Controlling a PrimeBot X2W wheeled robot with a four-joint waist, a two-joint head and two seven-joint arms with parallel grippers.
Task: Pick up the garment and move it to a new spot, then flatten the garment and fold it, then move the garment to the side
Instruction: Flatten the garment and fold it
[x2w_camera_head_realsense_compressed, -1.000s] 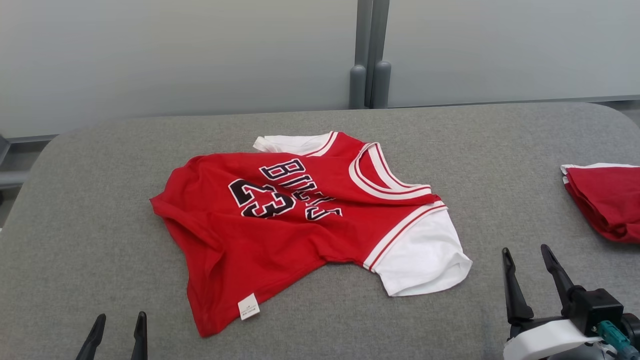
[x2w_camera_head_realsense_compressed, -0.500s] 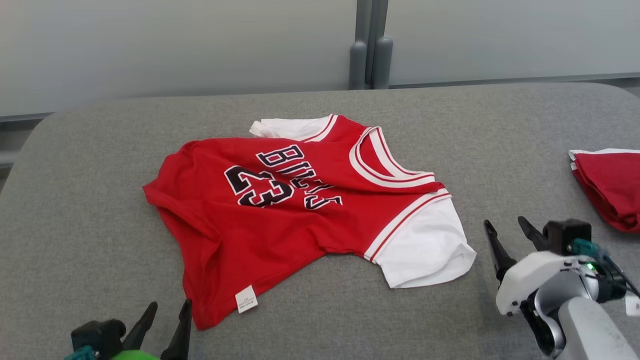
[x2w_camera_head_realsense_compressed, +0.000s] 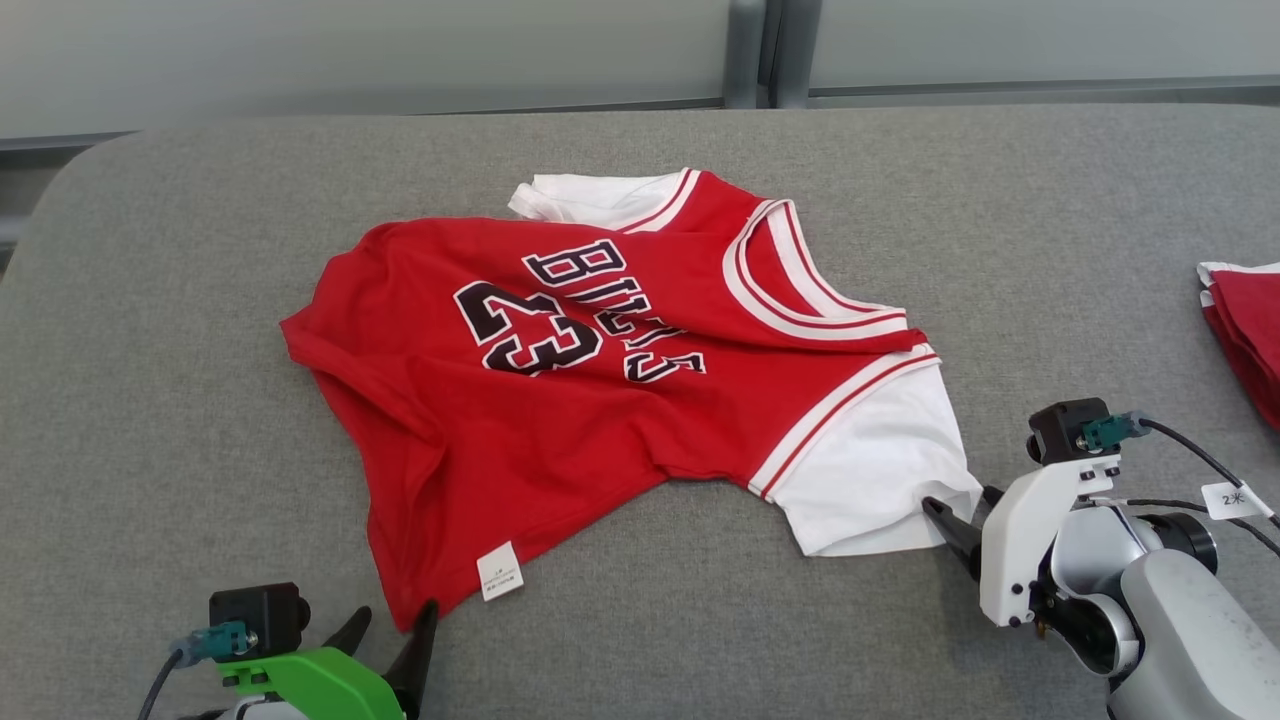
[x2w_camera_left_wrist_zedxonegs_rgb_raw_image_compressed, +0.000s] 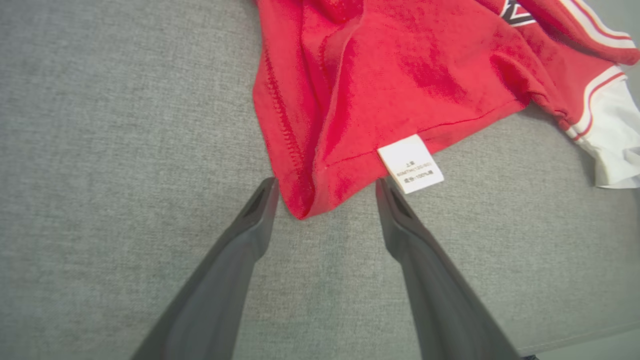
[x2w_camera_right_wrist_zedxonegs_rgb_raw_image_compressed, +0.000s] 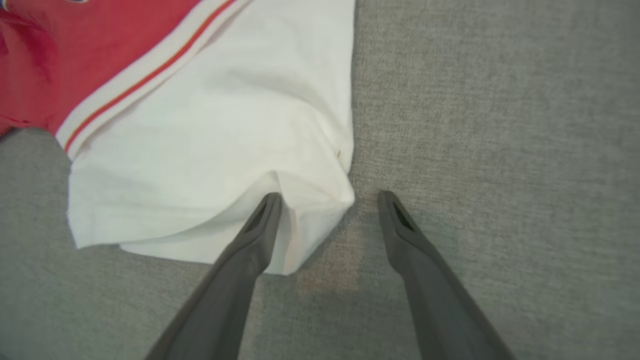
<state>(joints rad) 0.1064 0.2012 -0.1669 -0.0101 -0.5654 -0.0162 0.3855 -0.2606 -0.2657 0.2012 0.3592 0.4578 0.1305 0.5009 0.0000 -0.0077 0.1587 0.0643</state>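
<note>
The left gripper (x2w_camera_head_realsense_compressed: 393, 620), fingers spread wide and empty, straddles the lower hem corner of the crumpled red jersey with white sleeves (x2w_camera_head_realsense_compressed: 560, 400), which lies mid-table on the grey fabric-covered table (x2w_camera_head_realsense_compressed: 150, 420). The right gripper (x2w_camera_head_realsense_compressed: 960, 503), likewise released, brackets the corner of the near white sleeve's cuff.

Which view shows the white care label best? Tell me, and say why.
The left wrist view. The care label sits large and close there, just beyond the open left tool, print visible. The head view shows it small, print unreadable. The right wrist view faces the white sleeve.
</note>
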